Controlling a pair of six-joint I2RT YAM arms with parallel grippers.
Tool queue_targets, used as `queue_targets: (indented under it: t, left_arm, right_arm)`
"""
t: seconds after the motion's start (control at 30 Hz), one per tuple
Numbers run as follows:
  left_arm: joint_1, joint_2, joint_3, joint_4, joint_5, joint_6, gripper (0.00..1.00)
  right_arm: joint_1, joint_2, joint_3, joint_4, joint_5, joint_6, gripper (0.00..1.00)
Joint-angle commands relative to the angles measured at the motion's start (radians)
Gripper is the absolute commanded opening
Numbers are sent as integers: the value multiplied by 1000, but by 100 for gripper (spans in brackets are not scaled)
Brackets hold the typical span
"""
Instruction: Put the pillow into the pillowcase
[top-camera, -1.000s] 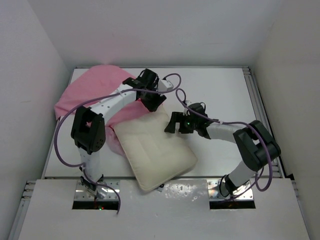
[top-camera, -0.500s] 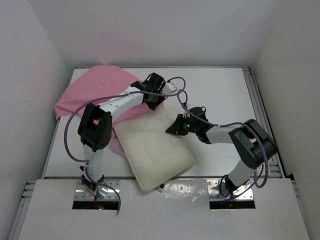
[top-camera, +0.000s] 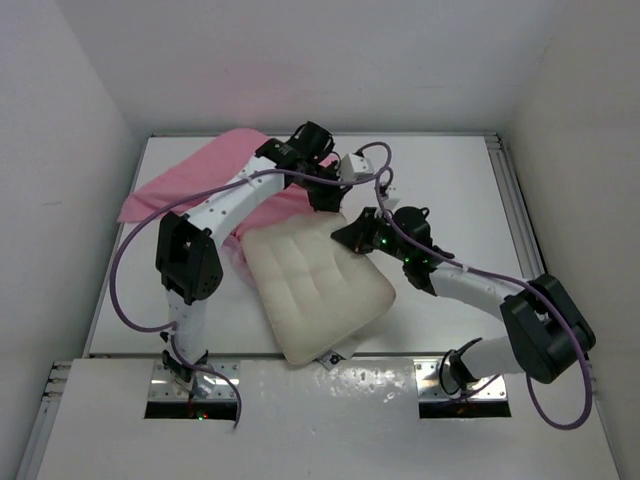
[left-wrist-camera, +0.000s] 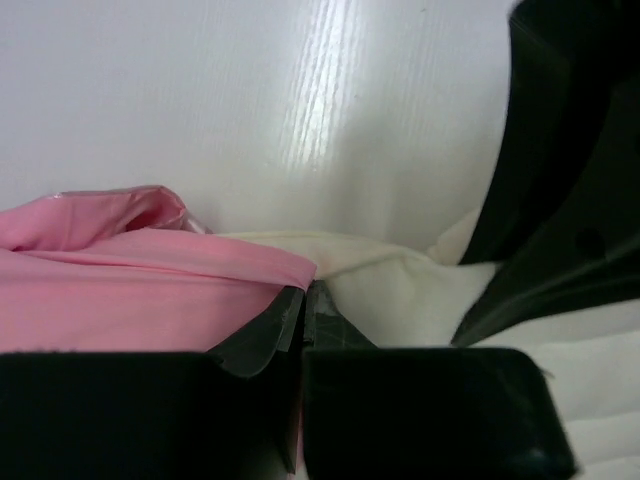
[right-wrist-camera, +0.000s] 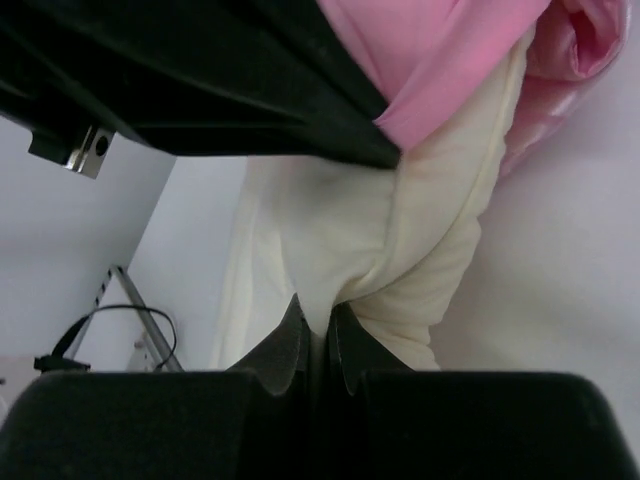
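The cream pillow (top-camera: 315, 285) lies slantwise in the middle of the table, its far edge bunched where both grippers meet. The pink pillowcase (top-camera: 200, 180) spreads out behind it to the far left. My left gripper (top-camera: 328, 203) is shut at the pillow's far corner, with the pillowcase's pink hem (left-wrist-camera: 130, 300) running into its jaws (left-wrist-camera: 303, 295) and the pillow (left-wrist-camera: 410, 290) right beside them. Just to the right, my right gripper (top-camera: 347, 238) is shut on a pinched fold of the pillow (right-wrist-camera: 380, 220), seen at the jaws (right-wrist-camera: 318, 320). The pillowcase (right-wrist-camera: 440, 50) hangs just above that fold.
The white table (top-camera: 450, 170) is boxed in by white walls on the left, back and right. A metal rail (top-camera: 515, 200) runs along its right edge. A raised white shelf (top-camera: 330, 400) at the near edge holds both arm bases. Purple cables loop off the arms.
Both grippers have closed. The left one moved right with the pink hem, drawing the pillowcase rightward. The right arm reached in and pinched the pillow, whose far end turned and bunched up.
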Motion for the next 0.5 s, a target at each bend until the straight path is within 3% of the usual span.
queue_targets:
  t: [0.0, 0.17, 0.27, 0.3, 0.33, 0.37, 0.43, 0.47]
  left_arm:
    - [-41, -59, 17, -145, 230, 84, 0]
    - [-78, -68, 14, -205, 247, 151, 0]
    - [-80, -69, -15, -173, 216, 107, 0]
    - [-80, -69, -32, -130, 172, 80, 9]
    - [-74, -73, -35, -106, 144, 26, 36]
    - [-70, -74, -31, -75, 101, 6, 46]
    - [-29, -89, -12, -50, 81, -54, 70]
    - [-29, -102, -12, -50, 66, -72, 78]
  right_arm:
    - [-36, -69, -11, 301, 159, 42, 0]
    - [-61, -75, -83, 373, 318, 116, 0]
    - [-92, -57, -99, 338, 418, 179, 0]
    - [-117, -41, -96, 304, 430, 197, 0]
    - [-127, -34, -87, 266, 427, 191, 0]
    - [-135, -20, -58, 164, 417, 158, 0]
    - [-141, -7, 8, -41, 389, 55, 47]
    - [-141, -7, 28, -107, 381, 32, 66]
